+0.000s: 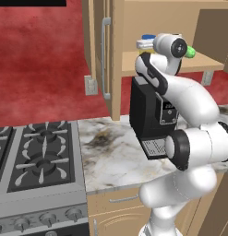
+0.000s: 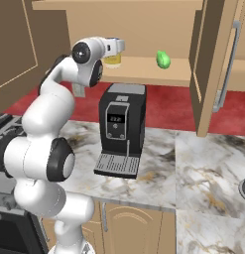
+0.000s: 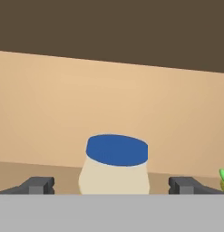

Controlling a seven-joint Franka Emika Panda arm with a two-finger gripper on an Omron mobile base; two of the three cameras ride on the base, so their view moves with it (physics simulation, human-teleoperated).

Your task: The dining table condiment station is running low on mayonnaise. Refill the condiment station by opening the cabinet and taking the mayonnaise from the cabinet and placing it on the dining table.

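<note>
Currently the cabinet [image 2: 144,69] stands open, both doors swung wide, so the opening step reads as done and the reach for the mayonnaise [image 3: 114,165] is in hand. Pincer [image 3: 111,186] spread wide, nothing between the fingertips [image 3: 38,185]; in the hand view one tip sits on each side of the jar, with clear gaps on both flanks. Jar location: on the cabinet's inner shelf [image 2: 144,73], toward its left end in the right base view, just behind the pincer head, well apart from the green cucumber-like item [image 2: 163,59] further right on the same shelf. Jar orientation: upright, long axis vertical, blue lid [image 3: 117,149] on top facing up, pale-yellow body below; no tilt apparent. Judgement on next move: a short advance so the tips straddle the body below the lid, then close on it; whether the tips already reach alongside the jar cannot be told from these views. After the grip, lift clear of the shelf and withdraw above the black coffee machine [image 2: 119,134] standing on the marble desk [image 2: 203,168] directly below.
</note>
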